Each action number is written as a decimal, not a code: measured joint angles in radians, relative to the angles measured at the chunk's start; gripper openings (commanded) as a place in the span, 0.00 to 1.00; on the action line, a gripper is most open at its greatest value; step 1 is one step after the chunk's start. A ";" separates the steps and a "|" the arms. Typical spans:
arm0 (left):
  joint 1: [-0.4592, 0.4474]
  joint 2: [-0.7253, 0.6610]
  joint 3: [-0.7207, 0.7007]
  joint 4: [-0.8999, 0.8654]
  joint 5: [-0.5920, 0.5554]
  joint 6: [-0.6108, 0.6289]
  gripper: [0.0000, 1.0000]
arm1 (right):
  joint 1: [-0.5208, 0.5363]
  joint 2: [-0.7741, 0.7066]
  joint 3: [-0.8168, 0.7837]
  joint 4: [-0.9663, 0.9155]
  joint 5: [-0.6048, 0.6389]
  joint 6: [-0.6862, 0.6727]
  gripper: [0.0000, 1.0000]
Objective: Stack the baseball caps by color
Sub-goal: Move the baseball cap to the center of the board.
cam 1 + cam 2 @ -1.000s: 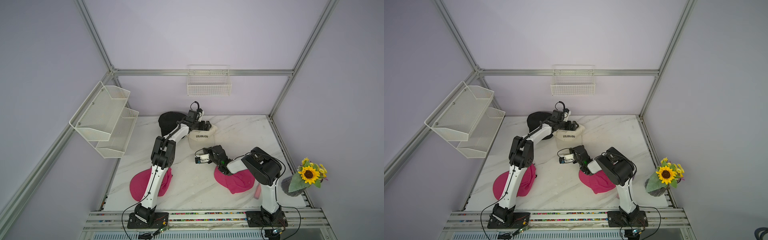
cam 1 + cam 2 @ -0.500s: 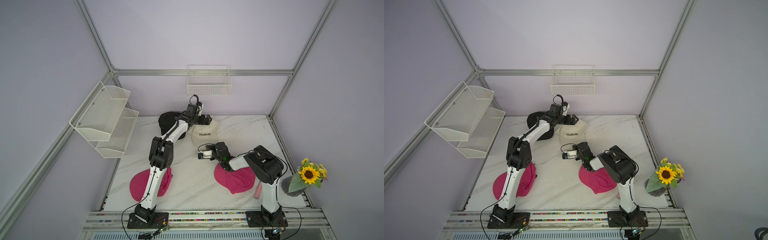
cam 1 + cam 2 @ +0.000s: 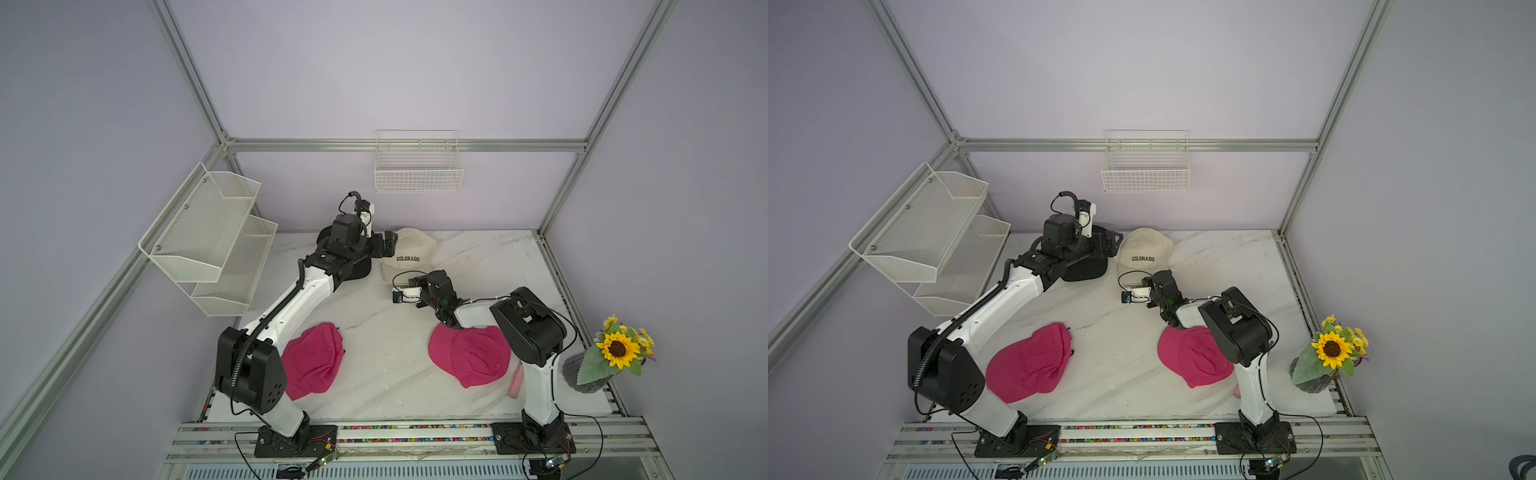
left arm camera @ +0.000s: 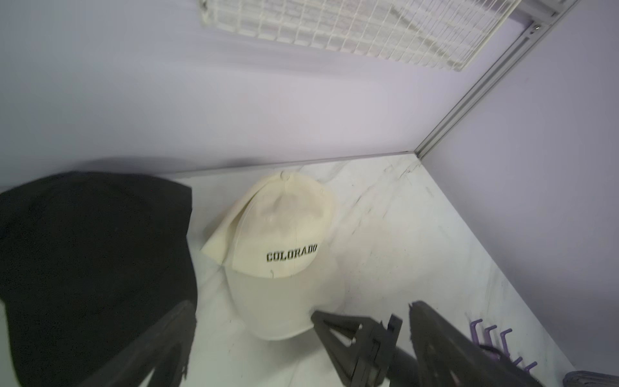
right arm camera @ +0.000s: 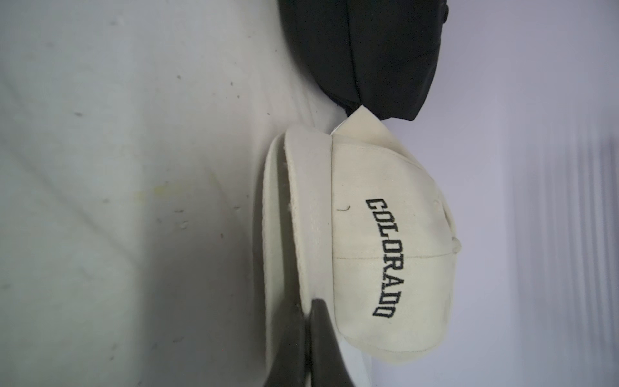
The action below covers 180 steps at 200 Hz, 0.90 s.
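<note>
Sitting near the back edge of the marble table (image 3: pixel 386 386), a stack of cream caps (image 3: pixel 409 249) lettered "COLORADO" faces the front. The right wrist view shows at least two brims, one over the other; how many caps are nested cannot be told. Just beside the stack, on the robot's left, lie the black caps (image 3: pixel 1084 270), largely covered by the left arm in both top views. The left gripper (image 3: pixel 384 245) hangs close by the cream crown, its jaws spread wide and empty. The right gripper (image 5: pixel 310 321), jaws pressed together, holds the edge of the cream brim. Near the front, well apart, lie a pink cap (image 3: pixel 316 361) by the left arm and a second pink cap (image 3: pixel 469 357) beside the right arm. A wire basket (image 3: pixel 417 174) hangs on the back wall, a mesh shelf (image 3: pixel 208 232) on the left wall, and a sunflower vase (image 3: pixel 615 357) stands at the front right corner.
</note>
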 measured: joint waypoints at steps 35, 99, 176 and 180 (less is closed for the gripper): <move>0.030 -0.147 -0.248 -0.009 -0.110 -0.034 1.00 | -0.033 0.078 0.116 -0.058 0.003 -0.001 0.00; 0.065 -0.296 -0.397 0.040 -0.139 -0.117 1.00 | -0.055 0.098 0.193 -0.130 -0.018 0.057 0.65; -0.026 -0.249 -0.476 0.055 -0.055 -0.209 1.00 | -0.052 -0.332 -0.077 -0.062 -0.045 0.620 0.97; -0.035 -0.246 -0.477 0.057 -0.051 -0.210 1.00 | -0.052 -0.357 -0.087 -0.053 -0.036 0.697 0.97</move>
